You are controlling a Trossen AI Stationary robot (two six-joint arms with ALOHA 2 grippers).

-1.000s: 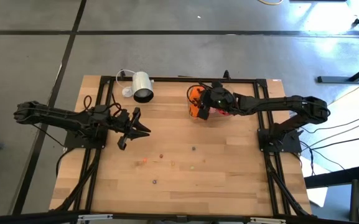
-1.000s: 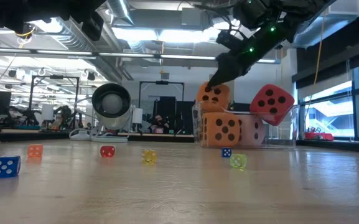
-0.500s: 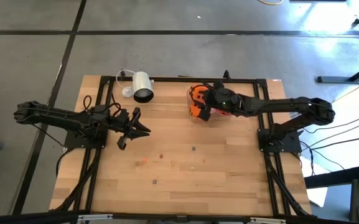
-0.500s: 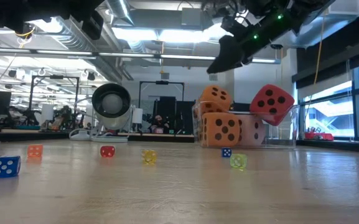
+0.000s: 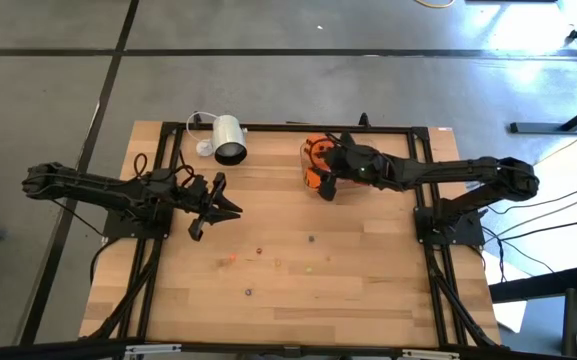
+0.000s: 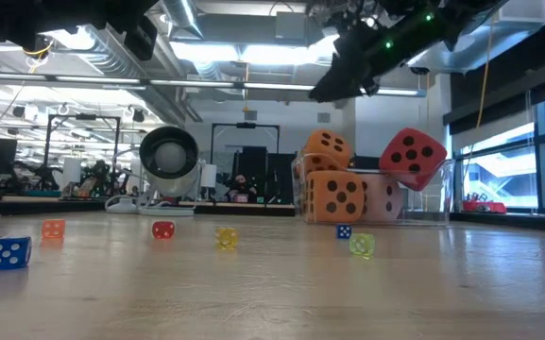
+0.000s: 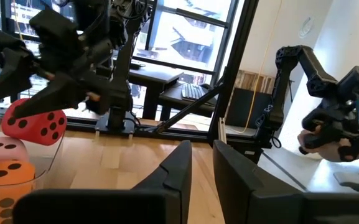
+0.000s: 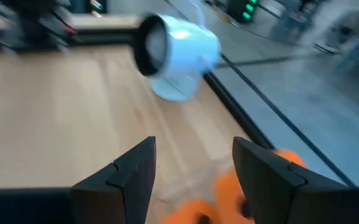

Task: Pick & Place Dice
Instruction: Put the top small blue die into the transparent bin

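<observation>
We locate the dice in a clear container (image 6: 423, 203) near the far edge of the bench (image 5: 368, 300), right of centre. In the low view, one orange die (image 6: 336, 196) sits low at the front, a second orange die (image 6: 327, 149) rests on top of it, the pale pink die (image 6: 383, 198) lies behind, and the red die (image 6: 411, 158) leans tilted against the container's upper rim.

The right gripper (image 5: 330, 180) hovers above the container with its fingers spread and nothing between them; the right wrist view shows the white lamp (image 8: 179, 56) beyond the gap. The left gripper (image 5: 218, 205) waits over the left half of the bench, fingers parted a little, empty.

We judge the dice to be light, soft foam: they will compress under the fingers rather than slip, and they will not break. We recommend gripping across two opposite flat faces at mid-height, not on corners, which would let a cube rotate. The upper orange die and the red die are the most accessible; the lower ones are crowded by their neighbours and the container wall. Small hard dice (image 6: 162, 229) lie scattered across the middle of the bench.
</observation>
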